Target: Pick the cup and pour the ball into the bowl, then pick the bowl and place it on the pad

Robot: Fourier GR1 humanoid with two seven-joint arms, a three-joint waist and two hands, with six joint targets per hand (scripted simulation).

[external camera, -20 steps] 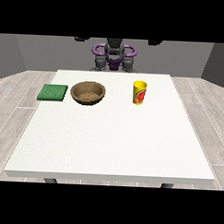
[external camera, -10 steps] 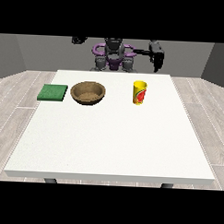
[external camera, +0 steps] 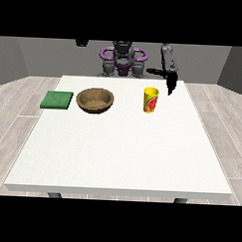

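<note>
We found the cup upright just right of the bowl, looking light and stiff (best taken round its side); the hand at the view's right hung near it, fingers straight.

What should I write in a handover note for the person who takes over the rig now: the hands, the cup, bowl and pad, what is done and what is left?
Hands: the hand at the view's right hangs above the table's far edge, behind and to the right of the cup, holding nothing; its finger state is unclear. The other hand is barely in view at the top left.
Things: yellow cup upright on the white table; brown bowl to its left; green pad at far left, bare. The ball is not visible.
Done: nothing yet.
Left: grasp cup, pour ball into bowl, move bowl onto pad.
</note>
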